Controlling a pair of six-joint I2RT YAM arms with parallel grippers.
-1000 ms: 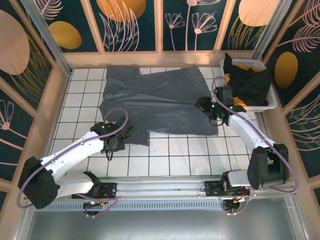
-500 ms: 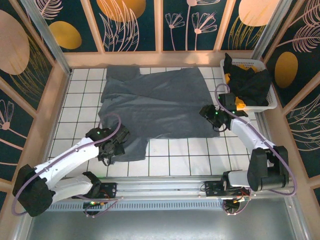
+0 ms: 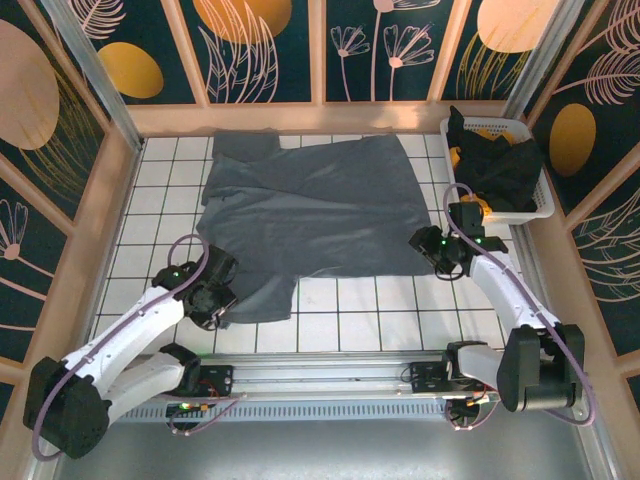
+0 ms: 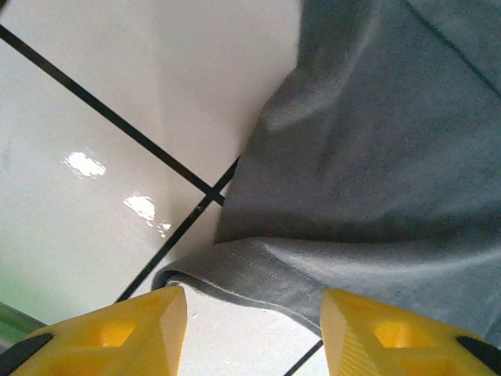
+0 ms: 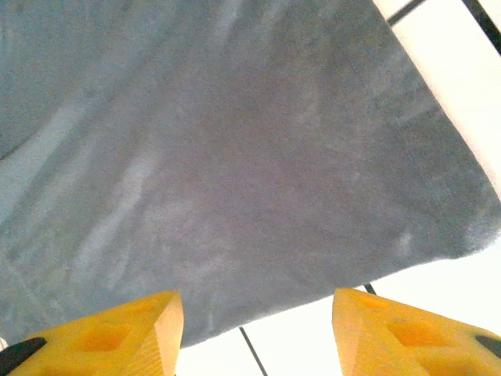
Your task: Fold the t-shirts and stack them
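Slate grey-blue t-shirt lies flat on the tiled surface, long axis left to right. Left pincer is spread and empty, with the near-left hem fold just ahead of its tips. Right pincer is spread and empty over the near-right corner. I judge each arm takes its own near corner.

White-shelled arms, black joints, looping mauve cables, bright yellow wedge-shaped pincer fingertips.
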